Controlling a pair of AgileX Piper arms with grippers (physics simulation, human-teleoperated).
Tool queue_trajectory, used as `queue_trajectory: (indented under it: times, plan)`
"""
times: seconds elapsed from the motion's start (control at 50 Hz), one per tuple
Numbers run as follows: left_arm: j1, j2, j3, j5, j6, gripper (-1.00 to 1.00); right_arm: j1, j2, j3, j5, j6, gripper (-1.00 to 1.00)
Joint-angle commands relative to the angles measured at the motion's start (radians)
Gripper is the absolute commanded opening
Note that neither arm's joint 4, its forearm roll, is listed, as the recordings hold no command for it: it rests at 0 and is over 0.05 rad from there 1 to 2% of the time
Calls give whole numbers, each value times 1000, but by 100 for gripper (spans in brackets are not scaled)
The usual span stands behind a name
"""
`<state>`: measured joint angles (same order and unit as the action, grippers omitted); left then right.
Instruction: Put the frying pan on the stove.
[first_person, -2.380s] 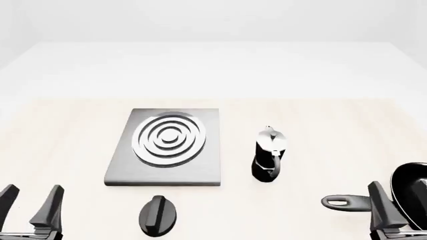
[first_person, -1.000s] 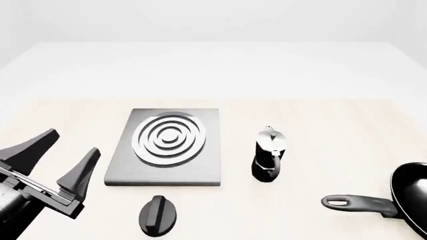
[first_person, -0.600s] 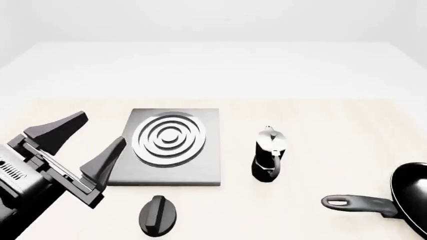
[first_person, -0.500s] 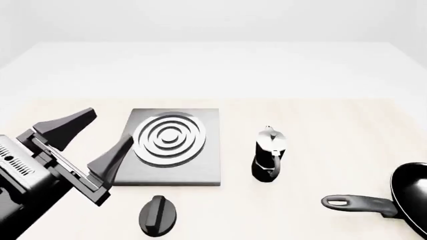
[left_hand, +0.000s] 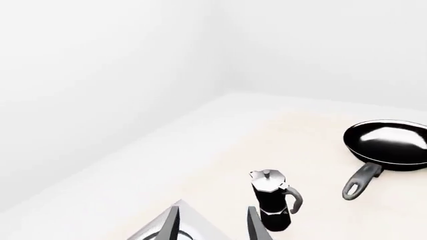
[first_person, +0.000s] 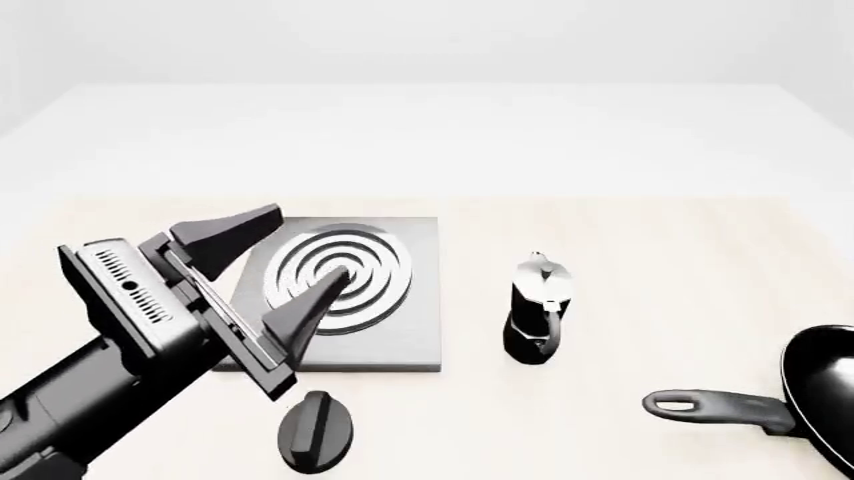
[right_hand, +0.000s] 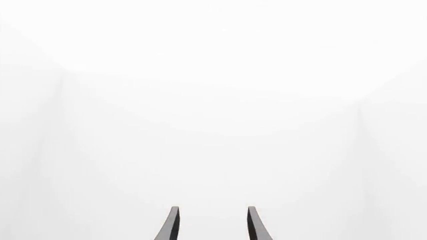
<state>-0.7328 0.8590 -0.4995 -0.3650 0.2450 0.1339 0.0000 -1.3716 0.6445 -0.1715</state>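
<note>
Left gripper (first_person: 296, 258): fingers spread apart and empty, raised above the table in front of the stove's near-left part; one fingertip (first_person: 262, 216) shows over the plate's far-left corner, the other over the rings
Left arm: black body entering the front view from the lower left, slanting up toward the stove
Right gripper (right_hand: 211, 220): outside the front view; its own wrist camera shows two dark fingers parted, nothing between them, against a blank white backdrop
Stove (first_person: 407, 300): flat grey square plate with concentric silver rings, lying on the table left of centre, partly hidden by the left gripper
Frying pan (first_person: 823, 385): resting on the table at the near right edge (cut off by the frame), well apart from the stove; long handle (first_person: 707, 407) pointing left, hole at its end
Moka pot (first_person: 538, 310): upright between stove and pan, nearer the stove
Knob (first_person: 316, 428): black oval, on the table just in front of the stove's near edge
Table (first_person: 667, 250): pale, light wood tone
</note>
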Motion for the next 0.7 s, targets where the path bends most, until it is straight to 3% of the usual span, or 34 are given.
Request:
queue_trajectory:
  times: [0.02, 0.7]
  plan:
    - [-78, 92, -43, -34, -4, 100, 2, 0, 2, -12, 4, 100]
    - [-274, 349, -207, -58, 6, 100, 5, 0, -58, 41, 13, 100]
